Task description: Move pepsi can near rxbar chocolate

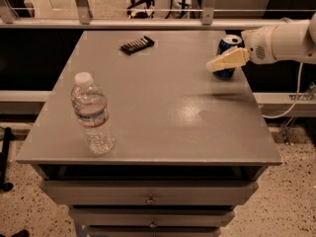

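Reaching in from the right side of the grey table point(163, 107), my gripper point(223, 62) sits low over the far right corner of the top, its pale tip pointing leftward. How far it is open: cannot tell. Whether it has hold of anything: cannot tell.

The pepsi can point(227, 46) stands upright directly behind my gripper, which crosses the middle of the can's body in this view. The silver top shows above my gripper and a strip of blue shows below it. Contact between the two cannot be confirmed.

The rxbar chocolate point(137, 45) lies flat well to the left of my gripper, at about the same depth on the table. It is set at a slight angle and is well apart from the can.

A clear water bottle point(93, 115) with a white cap stands upright far to the left of my gripper and much nearer the front edge. Below the top, drawers point(150, 194) with small knobs are closed. My white arm point(281, 41) extends rightward from the gripper to the frame edge.
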You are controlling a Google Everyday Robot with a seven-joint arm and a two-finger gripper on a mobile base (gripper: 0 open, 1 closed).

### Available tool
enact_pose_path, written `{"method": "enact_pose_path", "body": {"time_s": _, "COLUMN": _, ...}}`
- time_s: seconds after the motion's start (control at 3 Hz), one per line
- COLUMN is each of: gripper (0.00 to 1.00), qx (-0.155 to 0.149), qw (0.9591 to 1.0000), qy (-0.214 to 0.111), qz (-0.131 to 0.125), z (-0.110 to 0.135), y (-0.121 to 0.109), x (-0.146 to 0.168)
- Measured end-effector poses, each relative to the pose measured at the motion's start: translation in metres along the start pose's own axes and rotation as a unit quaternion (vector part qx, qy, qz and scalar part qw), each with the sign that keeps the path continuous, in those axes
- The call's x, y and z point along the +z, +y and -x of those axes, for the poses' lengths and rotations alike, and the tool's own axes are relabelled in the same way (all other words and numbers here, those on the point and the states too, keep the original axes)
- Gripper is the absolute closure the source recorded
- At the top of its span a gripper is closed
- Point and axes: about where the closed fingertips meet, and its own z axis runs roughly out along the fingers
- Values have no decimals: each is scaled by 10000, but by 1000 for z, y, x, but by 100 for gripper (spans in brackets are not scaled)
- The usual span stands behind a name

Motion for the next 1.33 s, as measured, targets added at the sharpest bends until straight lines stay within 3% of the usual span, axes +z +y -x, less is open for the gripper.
{"method": "enact_pose_path", "body": {"time_s": 0.33, "gripper": 18, "qx": 367, "qw": 9991, "qy": -193, "qz": 75, "z": -4, "y": -3, "x": 17}}
{"method": "enact_pose_path", "body": {"time_s": 0.67, "gripper": 41, "qx": 482, "qw": 9984, "qy": -280, "qz": 72, "z": -6, "y": -12, "x": 22}}
{"method": "enact_pose_path", "body": {"time_s": 1.0, "gripper": 64, "qx": 351, "qw": 9984, "qy": -433, "qz": 17, "z": 15, "y": -25, "x": 21}}
{"method": "enact_pose_path", "body": {"time_s": 1.33, "gripper": 88, "qx": 333, "qw": 9984, "qy": -463, "qz": 15, "z": 19, "y": -25, "x": 22}}
